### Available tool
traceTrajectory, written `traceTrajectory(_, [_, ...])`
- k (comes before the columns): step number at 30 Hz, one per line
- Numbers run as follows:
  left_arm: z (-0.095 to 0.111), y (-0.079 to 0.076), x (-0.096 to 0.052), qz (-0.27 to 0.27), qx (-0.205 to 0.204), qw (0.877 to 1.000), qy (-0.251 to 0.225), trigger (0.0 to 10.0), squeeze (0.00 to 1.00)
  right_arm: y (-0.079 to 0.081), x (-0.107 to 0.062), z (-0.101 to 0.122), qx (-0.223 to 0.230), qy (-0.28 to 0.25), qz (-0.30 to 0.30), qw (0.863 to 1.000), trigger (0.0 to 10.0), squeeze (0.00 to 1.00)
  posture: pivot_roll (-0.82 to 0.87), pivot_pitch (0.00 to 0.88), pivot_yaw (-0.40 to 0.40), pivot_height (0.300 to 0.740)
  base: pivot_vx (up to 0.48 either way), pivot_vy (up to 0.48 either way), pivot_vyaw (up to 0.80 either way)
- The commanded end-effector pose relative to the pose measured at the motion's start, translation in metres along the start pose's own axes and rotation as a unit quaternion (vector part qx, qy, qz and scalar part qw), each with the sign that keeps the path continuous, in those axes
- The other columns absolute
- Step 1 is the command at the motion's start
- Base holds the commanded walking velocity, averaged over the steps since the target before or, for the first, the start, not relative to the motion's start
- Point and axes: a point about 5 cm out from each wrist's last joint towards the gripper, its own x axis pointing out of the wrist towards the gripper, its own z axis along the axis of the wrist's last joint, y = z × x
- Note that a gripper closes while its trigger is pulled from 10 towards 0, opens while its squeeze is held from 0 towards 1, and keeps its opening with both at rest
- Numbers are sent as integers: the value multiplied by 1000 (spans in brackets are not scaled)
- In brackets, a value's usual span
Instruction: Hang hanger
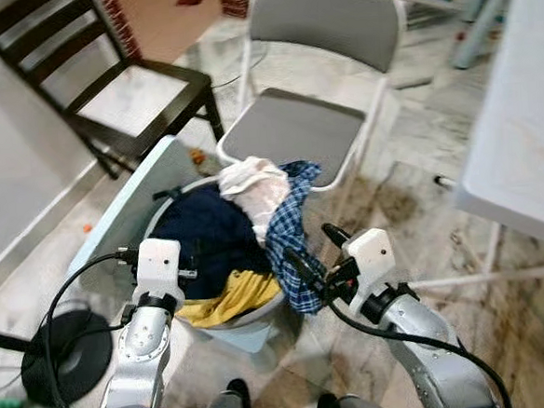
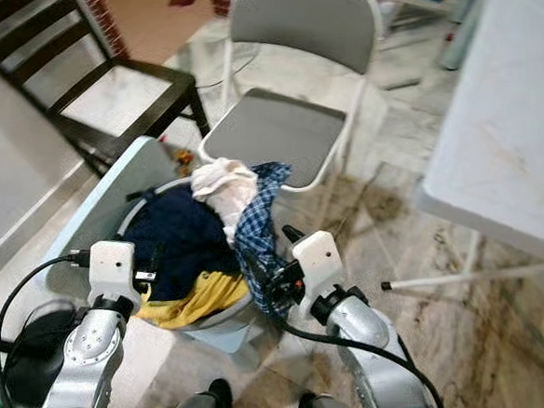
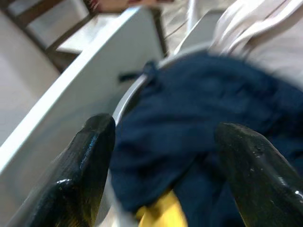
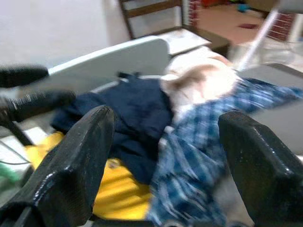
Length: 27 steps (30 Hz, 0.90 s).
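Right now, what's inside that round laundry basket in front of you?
The round pale laundry basket holds heaped clothes: a navy garment, a yellow garment, a blue checked shirt draping over the rim, and a white cloth on top. Anything underneath, hanger included, is covered.

A pale round laundry basket (image 1: pixel 246 333) stands on a pale blue chair, heaped with a navy garment (image 1: pixel 209 236), a yellow garment (image 1: pixel 227 298), a white cloth (image 1: pixel 257 186) and a blue checked shirt (image 1: pixel 289 240) draped over its rim.

head views downward, wrist views near laundry basket (image 1: pixel 227 329)
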Motion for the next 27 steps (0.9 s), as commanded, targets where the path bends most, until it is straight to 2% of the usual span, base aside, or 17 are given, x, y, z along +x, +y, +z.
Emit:
traceTrajectory(1, [-5,-2,0,-12,-5,1000,8,10000,0,-1,-4,-3,3,4,-4,1000,10000,0,53,238,21,740,0,0,0])
traceTrajectory(9, [-14,6,17,-19,1,999,39,10000,0,0,-5,1,2,3,-5,1000,10000,0,35,260,6,740,0,0,0])
traceTrajectory(11, [-22,12,24,-10,27,996,79,10000,0,1,-6,2,0,4,-4,1000,10000,0,26,269,-1,740,0,0,0])
traceTrajectory(12, [-22,12,24,-10,27,996,79,10000,0,1,-6,2,0,4,-4,1000,10000,0,26,269,-1,740,0,0,0])
traceTrajectory(14, [-31,21,27,2,33,992,119,10000,0,2,-7,3,-2,8,-1,1000,10000,0,12,276,-8,740,0,0,0])
traceTrajectory(15, [-31,21,27,2,33,992,119,10000,0,2,-7,3,-2,8,-1,1000,10000,0,12,276,-8,740,0,0,0])
traceTrajectory(17, [-39,27,28,1,46,987,153,10000,0,3,-9,2,-5,12,2,1000,10000,0,9,278,-10,740,0,0,0])
traceTrajectory(21, [-48,28,27,-9,41,982,185,10000,0,3,-10,2,-8,16,2,1000,10000,0,2,279,-10,740,0,0,0])
traceTrajectory(22, [-55,26,23,-29,53,976,209,10000,0,2,-10,2,-8,17,1,1000,10000,0,3,278,-8,740,0,0,0])
traceTrajectory(23, [-56,26,23,-31,54,975,213,10000,0,2,-10,2,-8,17,1,1000,10000,0,3,278,-8,740,0,0,0])
traceTrajectory(24, [-56,26,23,-34,48,975,212,8863,0,2,-10,3,-8,17,1,1000,10000,0,2,277,-7,740,0,0,0])
traceTrajectory(25, [-60,24,21,-45,57,973,221,4235,0,2,-9,3,-9,18,1,1000,10000,0,2,277,-6,740,0,0,0])
traceTrajectory(26, [-61,25,20,-46,61,972,223,2510,0,2,-9,3,-9,18,0,1000,10000,0,4,275,-4,740,0,0,0])
traceTrajectory(27, [-62,25,20,-46,58,972,222,0,0,2,-9,3,-9,18,0,1000,10000,0,4,273,-2,740,0,0,0])
